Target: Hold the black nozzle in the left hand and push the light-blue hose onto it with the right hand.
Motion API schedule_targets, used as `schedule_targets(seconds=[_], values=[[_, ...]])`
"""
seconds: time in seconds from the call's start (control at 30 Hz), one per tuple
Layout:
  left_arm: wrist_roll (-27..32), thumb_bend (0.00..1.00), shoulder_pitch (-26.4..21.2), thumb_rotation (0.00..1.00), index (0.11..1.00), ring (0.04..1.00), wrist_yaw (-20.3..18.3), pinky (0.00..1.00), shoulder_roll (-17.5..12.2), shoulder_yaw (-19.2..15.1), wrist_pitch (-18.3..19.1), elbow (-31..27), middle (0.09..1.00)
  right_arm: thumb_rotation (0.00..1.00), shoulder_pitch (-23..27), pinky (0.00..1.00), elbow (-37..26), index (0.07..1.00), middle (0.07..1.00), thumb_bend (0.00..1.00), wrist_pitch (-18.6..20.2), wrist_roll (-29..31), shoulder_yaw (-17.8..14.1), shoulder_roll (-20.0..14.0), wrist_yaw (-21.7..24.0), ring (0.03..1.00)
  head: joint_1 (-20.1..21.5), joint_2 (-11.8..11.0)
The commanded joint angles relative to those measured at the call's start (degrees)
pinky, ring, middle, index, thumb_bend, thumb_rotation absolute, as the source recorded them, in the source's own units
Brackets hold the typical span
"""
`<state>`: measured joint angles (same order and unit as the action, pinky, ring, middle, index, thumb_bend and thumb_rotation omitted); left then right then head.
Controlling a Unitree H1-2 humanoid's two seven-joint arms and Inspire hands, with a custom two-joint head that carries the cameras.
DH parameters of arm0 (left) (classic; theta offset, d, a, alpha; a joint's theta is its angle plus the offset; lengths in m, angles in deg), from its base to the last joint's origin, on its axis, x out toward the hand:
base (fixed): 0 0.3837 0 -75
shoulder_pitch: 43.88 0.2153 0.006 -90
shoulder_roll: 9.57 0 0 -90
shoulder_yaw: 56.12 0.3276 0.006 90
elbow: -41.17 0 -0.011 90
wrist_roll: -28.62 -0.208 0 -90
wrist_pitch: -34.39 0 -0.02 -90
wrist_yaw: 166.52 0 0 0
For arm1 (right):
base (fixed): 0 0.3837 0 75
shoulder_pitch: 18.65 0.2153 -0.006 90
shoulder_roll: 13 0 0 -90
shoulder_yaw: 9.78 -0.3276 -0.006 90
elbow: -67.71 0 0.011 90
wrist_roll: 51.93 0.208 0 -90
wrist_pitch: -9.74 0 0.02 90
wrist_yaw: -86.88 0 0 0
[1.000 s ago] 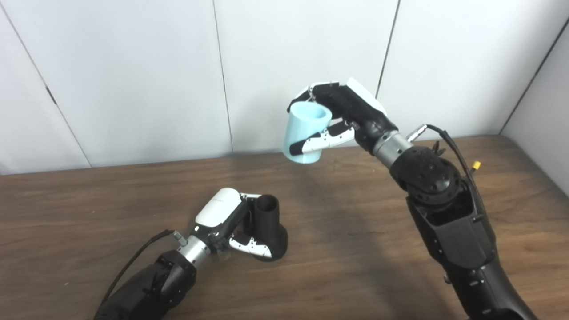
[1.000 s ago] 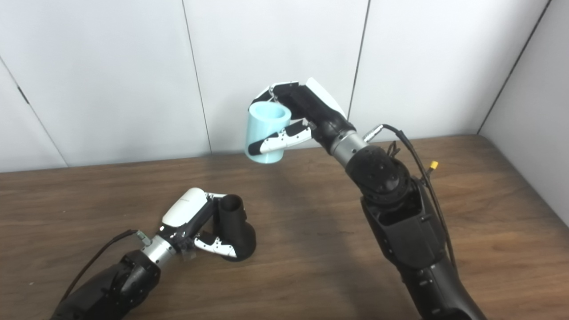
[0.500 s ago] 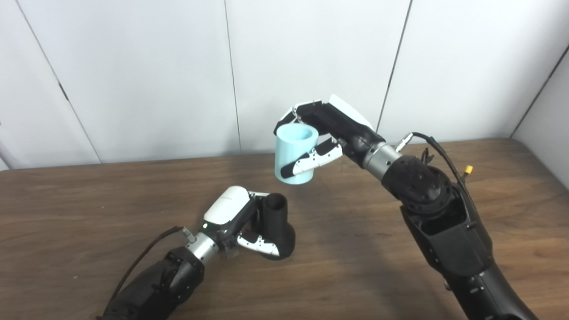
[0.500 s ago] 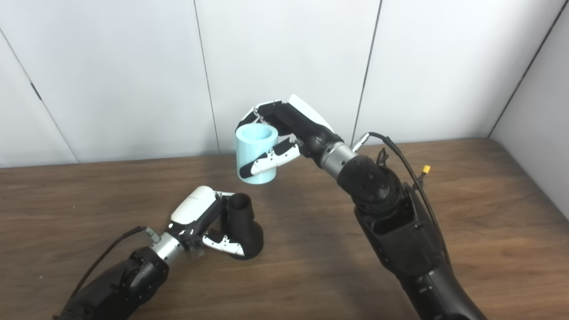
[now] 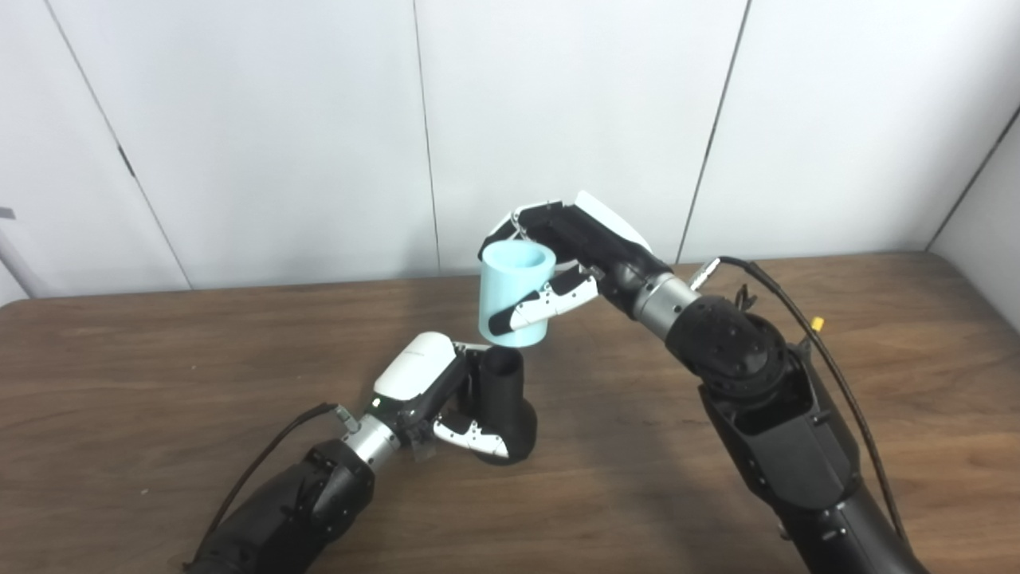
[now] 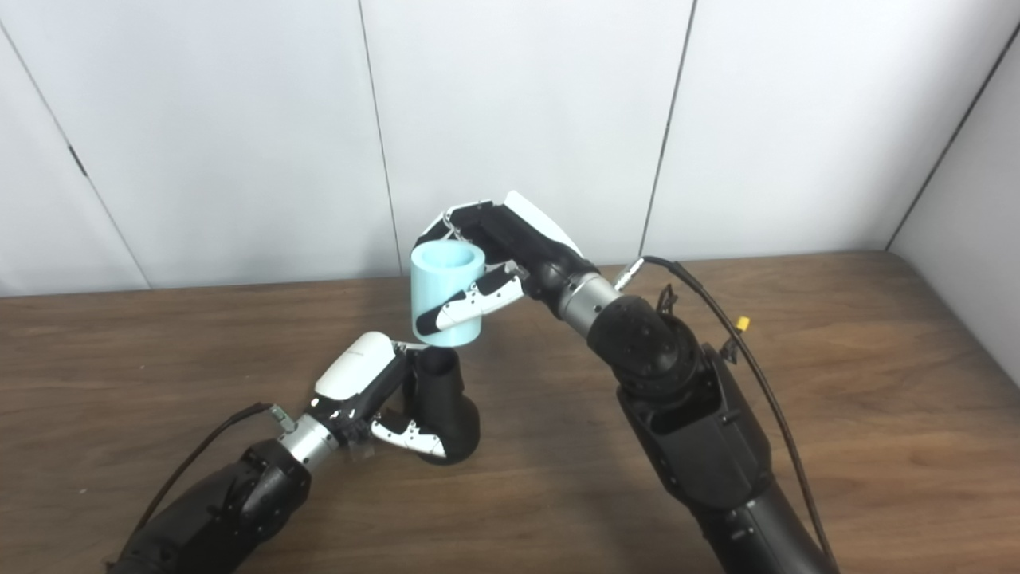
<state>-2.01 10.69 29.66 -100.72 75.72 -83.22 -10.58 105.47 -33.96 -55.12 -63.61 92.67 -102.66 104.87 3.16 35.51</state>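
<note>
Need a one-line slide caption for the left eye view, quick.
Left hand steadies the black nozzle upright on the table while right hand holds the light-blue hose just above it.

Both arms are matte black, with bulky shells and a silver metal ring at each wrist. The left hand (image 5: 422,383) and right hand (image 5: 586,247) have glossy white back covers and black fingers (image 5: 542,303) with white segments. A black cable (image 5: 805,335) with a silver plug and a small yellow connector loops along the right forearm, and another black cable (image 5: 263,466) trails from the left wrist.
</note>
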Motion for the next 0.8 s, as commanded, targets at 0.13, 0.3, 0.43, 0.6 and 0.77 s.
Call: schedule_targets(seconds=[0.13,0.3,0.43,0.6,0.77], values=[[-3.84,0.5,9.68,0.0,0.522,0.379,-4.19,0.3,1.91,3.98,0.7,6.61,0.437,0.0,2.12,0.29,1.44,0.543,0.477,0.51,-4.95,0.4,-1.51,0.08,-1.14,0.38,0.08,0.07],[-3.71,0.5,9.58,0.0,0.524,0.38,-4.85,0.32,1.86,3.73,0.71,6.25,0.441,0.0,1.58,0.29,1.71,0.546,0.475,0.51,-3.77,0.64,-1.31,0.06,-0.39,0.383,-0.19,0.45],[-3.98,0.5,9.67,0.0,0.525,0.377,-4.73,0.32,1.91,3.55,0.73,5.84,0.442,0.0,1.05,0.3,1.74,0.543,0.476,0.51,-4.37,0.3,-0.74,-0.45,0.06,0.387,-0.2,0.65],[-4.3,0.5,9.86,0.0,0.523,0.376,-5.1,0.3,1.94,3.03,0.79,5.39,0.434,0.0,0.03,0.32,1.76,0.533,0.473,0.51,-5.45,-0.38,0.44,-1.48,1.0,0.403,-0.23,0.94],[-4.17,0.5,9.9,0.0,0.521,0.378,-5.1,0.32,1.96,2.85,0.73,5.37,0.441,0.0,-0.99,0.31,1.3,0.538,0.467,0.51,-5.55,-1.19,1.54,-1.41,1.4,0.398,-0.42,1.24]])
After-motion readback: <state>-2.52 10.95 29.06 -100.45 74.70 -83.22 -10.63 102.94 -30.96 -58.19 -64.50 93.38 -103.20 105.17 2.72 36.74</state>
